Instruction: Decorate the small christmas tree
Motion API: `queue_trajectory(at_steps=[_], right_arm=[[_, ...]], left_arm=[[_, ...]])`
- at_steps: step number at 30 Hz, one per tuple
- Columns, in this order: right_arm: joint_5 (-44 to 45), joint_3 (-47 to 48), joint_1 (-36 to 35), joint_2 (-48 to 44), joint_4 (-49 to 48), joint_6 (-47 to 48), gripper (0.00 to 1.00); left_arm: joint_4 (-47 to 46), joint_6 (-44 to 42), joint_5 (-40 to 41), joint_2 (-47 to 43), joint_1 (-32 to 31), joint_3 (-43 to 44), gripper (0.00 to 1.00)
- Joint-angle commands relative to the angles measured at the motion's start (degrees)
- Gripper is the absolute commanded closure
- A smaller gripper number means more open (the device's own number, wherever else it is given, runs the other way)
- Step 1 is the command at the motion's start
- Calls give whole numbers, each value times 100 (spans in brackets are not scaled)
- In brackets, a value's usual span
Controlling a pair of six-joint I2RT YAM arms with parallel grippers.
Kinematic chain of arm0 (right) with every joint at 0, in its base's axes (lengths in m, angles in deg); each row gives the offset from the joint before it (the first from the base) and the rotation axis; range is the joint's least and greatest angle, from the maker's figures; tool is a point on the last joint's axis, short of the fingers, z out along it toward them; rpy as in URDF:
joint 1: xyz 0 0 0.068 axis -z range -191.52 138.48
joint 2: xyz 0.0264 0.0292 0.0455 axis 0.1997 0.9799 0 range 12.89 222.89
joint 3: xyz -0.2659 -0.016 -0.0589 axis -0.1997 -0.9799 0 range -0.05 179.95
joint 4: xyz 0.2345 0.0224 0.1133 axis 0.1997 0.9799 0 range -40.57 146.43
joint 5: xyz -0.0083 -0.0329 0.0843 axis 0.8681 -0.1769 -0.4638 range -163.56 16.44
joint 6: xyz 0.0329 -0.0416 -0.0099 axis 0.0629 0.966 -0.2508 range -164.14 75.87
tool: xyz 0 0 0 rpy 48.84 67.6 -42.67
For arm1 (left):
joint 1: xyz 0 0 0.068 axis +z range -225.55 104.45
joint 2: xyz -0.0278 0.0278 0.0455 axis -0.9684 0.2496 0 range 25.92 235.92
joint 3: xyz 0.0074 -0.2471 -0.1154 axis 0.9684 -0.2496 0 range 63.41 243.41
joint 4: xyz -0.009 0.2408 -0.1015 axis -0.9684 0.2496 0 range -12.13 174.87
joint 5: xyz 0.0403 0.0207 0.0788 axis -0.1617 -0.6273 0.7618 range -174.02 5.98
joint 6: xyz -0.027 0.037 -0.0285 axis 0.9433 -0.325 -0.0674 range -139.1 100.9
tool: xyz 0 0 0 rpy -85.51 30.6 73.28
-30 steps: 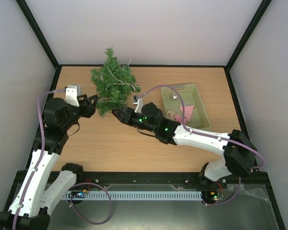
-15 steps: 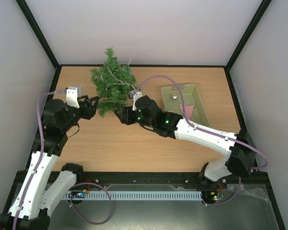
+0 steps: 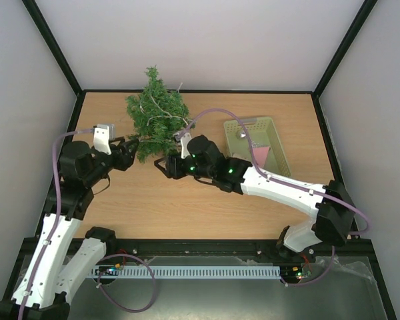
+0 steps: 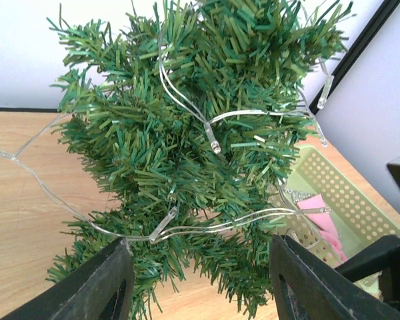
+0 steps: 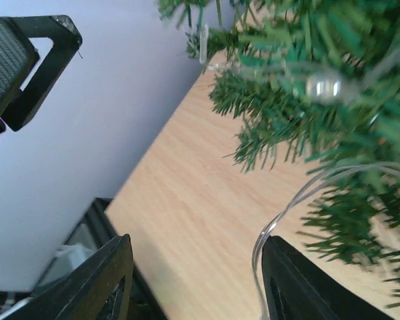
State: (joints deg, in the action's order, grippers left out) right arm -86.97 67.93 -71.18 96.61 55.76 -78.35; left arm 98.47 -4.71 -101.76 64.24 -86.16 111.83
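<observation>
The small christmas tree [image 3: 157,120] lies on the wooden table [image 3: 187,200] at the back left, with a string of clear lights [image 3: 161,107] draped over it. In the left wrist view its green branches [image 4: 187,133] fill the frame, and the clear wire and its bulbs [image 4: 213,143] cross them. My left gripper [image 3: 130,155] is open at the tree's lower left edge, and the lowest twigs sit between its fingers [image 4: 100,287]. My right gripper [image 3: 161,164] is open just below the tree. The light wire [image 5: 280,213] runs past the inner edge of its right finger [image 5: 300,280], and bare table shows between the jaws.
A pale green basket [image 3: 277,143] stands right of the tree and holds a pink piece [image 3: 260,155] and a silver ornament [image 3: 241,134]. The basket [image 4: 340,193] also shows behind the branches. Black frame rails and white walls border the table.
My right gripper has opened wider and its wrist has swung left toward the tree's base. My left gripper has shifted slightly nearer and to the right. The tree has stayed put.
</observation>
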Motion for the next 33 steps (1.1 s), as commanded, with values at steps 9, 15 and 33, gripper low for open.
queue_trajectory(at_steps=[9,15,33], right_arm=[[263,-900,-36,109,-1561,-1532,49],[342,-803,-33,97,-1196,-1167,49],[2003,-527,75,-1193,1446,3207,32]], left_arm=[[-321,1101,-1374,-432,-125,-655,49],[-1426,1960,-2070,-478,-134,-1439,59],[-903,1385,-839,-463,-133,-1288,46]])
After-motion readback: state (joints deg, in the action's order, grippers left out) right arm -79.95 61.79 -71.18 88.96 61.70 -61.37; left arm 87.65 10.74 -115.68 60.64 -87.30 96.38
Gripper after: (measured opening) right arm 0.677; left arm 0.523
